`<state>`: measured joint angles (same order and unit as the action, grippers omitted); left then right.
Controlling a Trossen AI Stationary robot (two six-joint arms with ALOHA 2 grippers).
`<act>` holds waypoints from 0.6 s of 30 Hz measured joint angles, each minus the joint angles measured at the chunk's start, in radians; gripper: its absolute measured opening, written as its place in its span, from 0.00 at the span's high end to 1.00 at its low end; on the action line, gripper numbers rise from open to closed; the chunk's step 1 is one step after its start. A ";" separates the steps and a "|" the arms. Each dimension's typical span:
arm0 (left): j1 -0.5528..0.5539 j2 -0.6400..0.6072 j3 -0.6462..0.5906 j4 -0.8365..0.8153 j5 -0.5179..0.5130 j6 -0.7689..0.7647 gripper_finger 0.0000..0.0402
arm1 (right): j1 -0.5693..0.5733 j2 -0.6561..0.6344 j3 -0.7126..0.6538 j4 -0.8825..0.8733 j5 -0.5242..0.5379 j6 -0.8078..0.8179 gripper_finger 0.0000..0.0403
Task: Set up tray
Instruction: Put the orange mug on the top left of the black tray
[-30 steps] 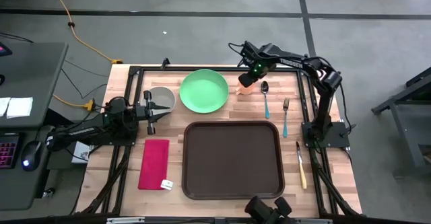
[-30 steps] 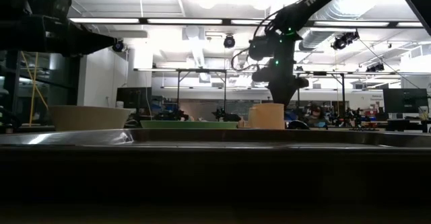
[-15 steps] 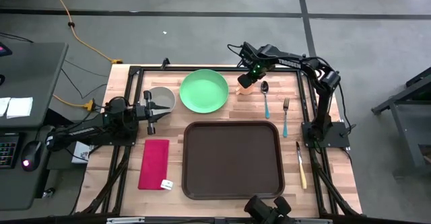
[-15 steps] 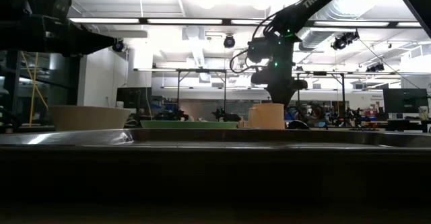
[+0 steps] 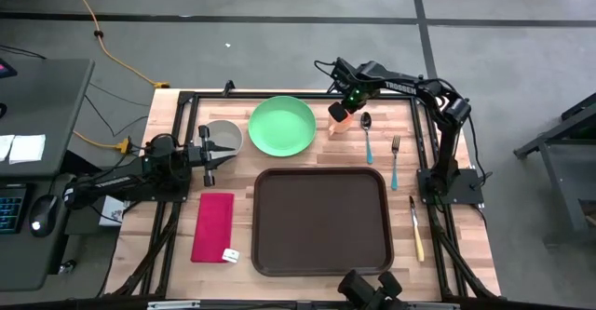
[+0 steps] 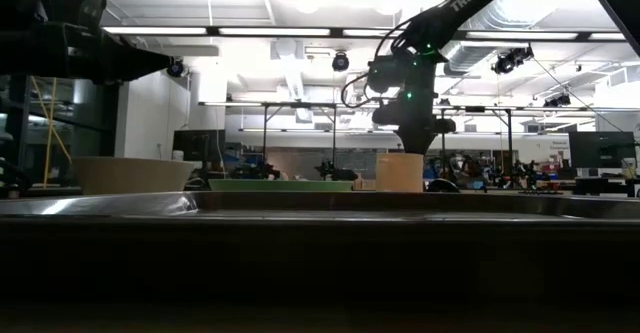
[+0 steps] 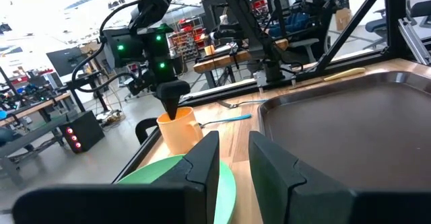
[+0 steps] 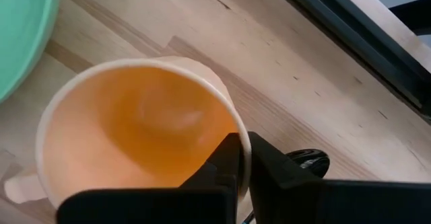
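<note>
The large dark brown rectangular plastic tray (image 5: 319,221) is lying empty at the table's near centre; likely light, stiff and slick, best taken by its raised rim. The right gripper (image 8: 240,158) is pinching the wall of the orange mug (image 5: 338,117), one finger inside. Since a second ago, the right gripper has closed on the mug. The left gripper (image 7: 233,162), fingers slightly parted, is waiting beside the grey bowl (image 5: 224,136).

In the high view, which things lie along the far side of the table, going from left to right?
Grey bowl → green plate → orange cup, gripped at its rim by the right gripper → spoon → fork.
</note>
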<state>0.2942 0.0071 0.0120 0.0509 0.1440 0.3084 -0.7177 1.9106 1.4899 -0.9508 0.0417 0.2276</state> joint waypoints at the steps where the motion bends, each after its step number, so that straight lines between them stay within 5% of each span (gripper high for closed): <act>1: 0.000 0.000 0.000 0.000 0.000 0.000 0.72 | 0.000 0.000 0.000 0.000 -0.005 0.000 0.99; 18: 0.000 0.000 0.000 0.000 -0.006 -0.052 0.72 | 0.000 -0.001 0.000 -0.003 -0.055 0.000 1.00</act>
<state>0.2943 0.0070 0.0117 0.0506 0.1384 0.2567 -0.7177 1.9099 1.4902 -0.9539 -0.0134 0.2272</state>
